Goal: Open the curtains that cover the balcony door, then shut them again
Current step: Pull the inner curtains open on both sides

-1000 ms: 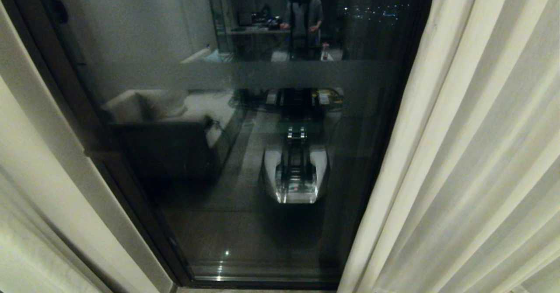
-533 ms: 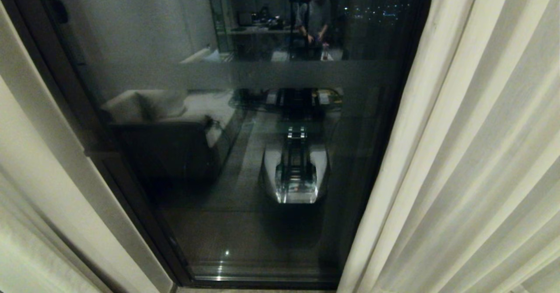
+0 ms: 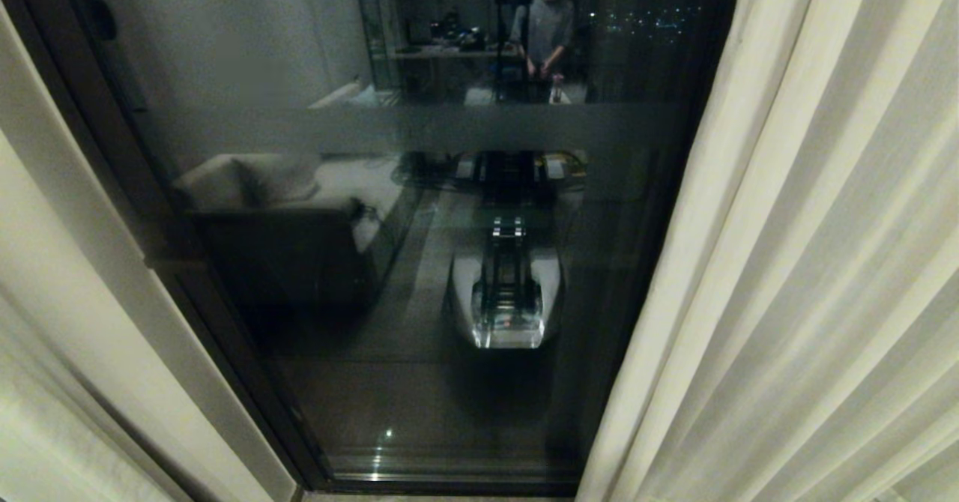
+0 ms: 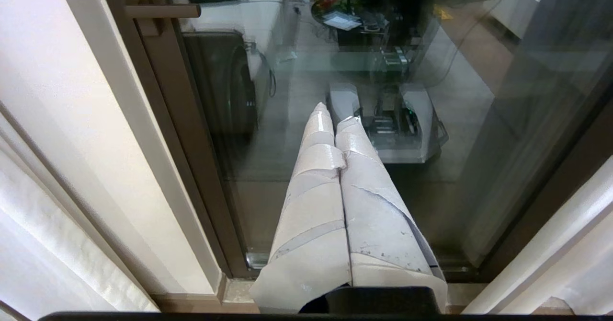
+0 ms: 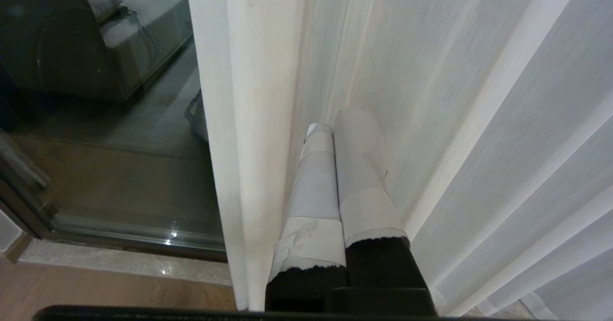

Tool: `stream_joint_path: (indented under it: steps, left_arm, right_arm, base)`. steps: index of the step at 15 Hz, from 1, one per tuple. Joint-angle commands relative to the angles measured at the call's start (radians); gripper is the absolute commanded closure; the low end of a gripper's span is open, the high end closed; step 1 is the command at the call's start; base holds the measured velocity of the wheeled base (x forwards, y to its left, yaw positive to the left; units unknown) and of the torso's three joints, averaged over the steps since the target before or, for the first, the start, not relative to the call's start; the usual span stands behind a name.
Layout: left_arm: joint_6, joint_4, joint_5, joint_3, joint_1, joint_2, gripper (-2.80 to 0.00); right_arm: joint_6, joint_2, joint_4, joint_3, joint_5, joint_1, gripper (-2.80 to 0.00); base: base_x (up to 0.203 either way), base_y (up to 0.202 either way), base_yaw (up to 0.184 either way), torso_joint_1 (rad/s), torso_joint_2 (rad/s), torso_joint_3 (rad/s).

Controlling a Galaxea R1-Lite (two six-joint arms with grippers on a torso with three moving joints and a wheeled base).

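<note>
You are facing the balcony door [image 3: 419, 210] with its glass bare: the curtains are drawn apart, the right curtain panel [image 3: 809, 262] bunched in pleats against the right side of the door and the left curtain panel [image 3: 45, 382] pulled back past its left frame. Judging by that, the opening half looks done and closing is the step in hand.

The left gripper [image 4: 335, 115] points at the door glass with its taped fingers pressed together, holding nothing. The right gripper [image 5: 335, 124] has its fingers pinched together as well, empty, with its tips close against the folds of the right panel just beside that panel's leading edge; whether they press the fabric is hard to tell.

To close well, spread the right gripper's fingers first, take the leading edge of the right panel between them, and pinch several pleats rather than a single layer so the fabric does not slip. Then carry it across the door toward its middle in a steady pull. Do the same from the door's left with the other arm. A person [image 3: 551, 26] shows reflected in the door's upper glass.
</note>
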Motion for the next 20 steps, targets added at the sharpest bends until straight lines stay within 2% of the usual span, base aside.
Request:
stream_joint_path:
  steps: [1, 4, 6, 9, 10, 11, 16, 20]
  left_arm:
    - [0.000, 0.000, 0.001, 0.000, 0.000, -0.001, 0.00]
    - [0.000, 0.000, 0.002, 0.000, 0.000, -0.001, 0.00]
    - [0.000, 0.000, 0.001, 0.000, 0.000, -0.001, 0.00]
    - [0.000, 0.000, 0.002, 0.000, 0.000, -0.001, 0.00]
    - [0.000, 0.000, 0.002, 0.000, 0.000, -0.001, 0.00]
    - [0.000, 0.001, 0.001, 0.000, 0.000, -0.001, 0.00]
    - [0.000, 0.000, 0.001, 0.000, 0.000, -0.001, 0.00]
    - [0.000, 0.000, 0.002, 0.000, 0.000, -0.001, 0.00]
  right_arm:
    - [-0.013, 0.002, 0.002, -0.001, 0.001, 0.000, 0.00]
    - [-0.055, 0.101, 0.000, -0.037, 0.024, 0.001, 0.00]
    - [-0.056, 0.237, -0.015, -0.147, 0.087, 0.011, 0.00]
    - [-0.057, 0.490, -0.077, -0.306, 0.130, 0.027, 0.00]
    - [-0.056, 0.568, -0.111, -0.345, 0.136, 0.029, -0.28]
    - [-0.052, 0.654, -0.156, -0.389, 0.140, 0.031, -2.80]
    - [-0.023, 0.991, -0.391, -0.609, 0.143, 0.030, -2.80]
    - [-0.024, 1.172, -0.504, -0.765, 0.144, 0.032, -2.80]
  base:
    - [0.000, 0.000, 0.000, 0.000, 0.00, 0.000]
    - [0.000, 0.000, 0.000, 0.000, 0.00, 0.000]
    - [0.000, 0.000, 0.000, 0.000, 0.00, 0.000]
    - [0.000, 0.000, 0.000, 0.000, 0.00, 0.000]
    - [0.000, 0.000, 0.000, 0.000, 0.00, 0.000]
    - [0.000, 0.000, 0.000, 0.000, 0.00, 0.000]
    - [0.000, 0.000, 0.000, 0.000, 0.00, 0.000]
    - [0.000, 0.000, 0.000, 0.000, 0.00, 0.000]
